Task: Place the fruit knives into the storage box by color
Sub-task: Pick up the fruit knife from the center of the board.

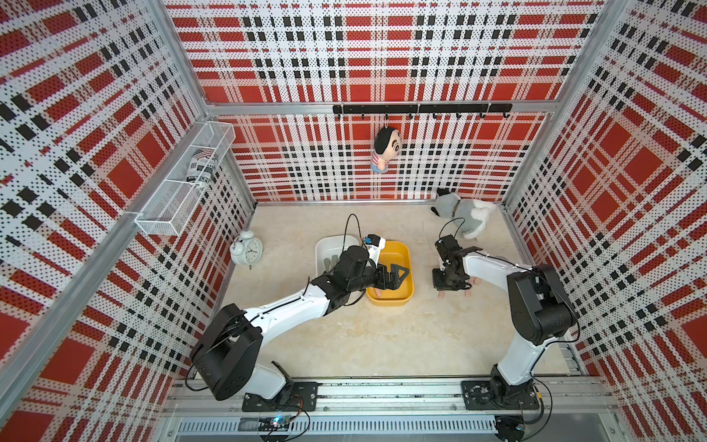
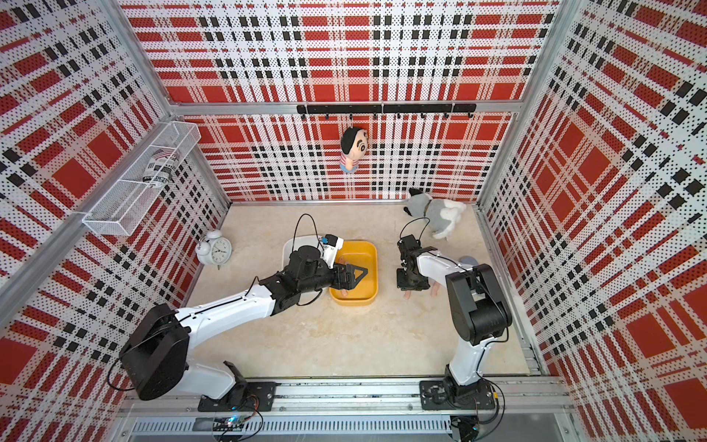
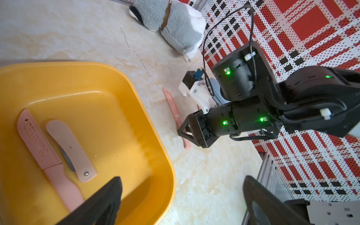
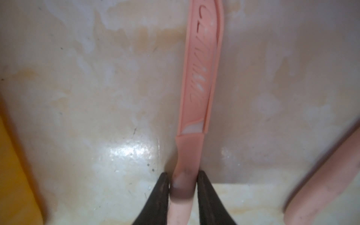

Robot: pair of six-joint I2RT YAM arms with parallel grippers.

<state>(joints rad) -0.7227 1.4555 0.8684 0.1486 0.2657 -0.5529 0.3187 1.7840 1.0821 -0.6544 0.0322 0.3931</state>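
**A:** What are you worrying about here?

**B:** Your right gripper point(image 4: 183, 176) is pinching the pink knife point(image 4: 198, 78) on the front part of its handle. The jaws are narrowed onto both sides, and the knife is lying flat on the table point(image 4: 78, 97). Its whole sheathed length is reaching out ahead of the fingers, so I'm expecting it to droop or twist loose when you are lifting.

**A:** Anything else?

**B:** A second pink knife point(image 4: 321, 175) is lying just beside those fingers, so you are risking a nudge. Your left gripper point(image 1: 396, 278) is hanging wide open and empty right over the yellow box point(image 1: 396, 248). The arms are not heading for a clash there.

**A:** How is the count looking?

**B:** I'm counting two boxes: the yellow one, and a white box point(image 1: 325, 245) beneath the left wrist. Two pink ones are lying under the left gripper in the yellow box: a sheathed knife point(image 3: 39, 148) and a folding knife point(image 3: 70, 150). I'm making out two more at the right gripper. Greenish knives point(image 1: 328, 264) are showing in the white box, but the arm is hiding too many for counting.
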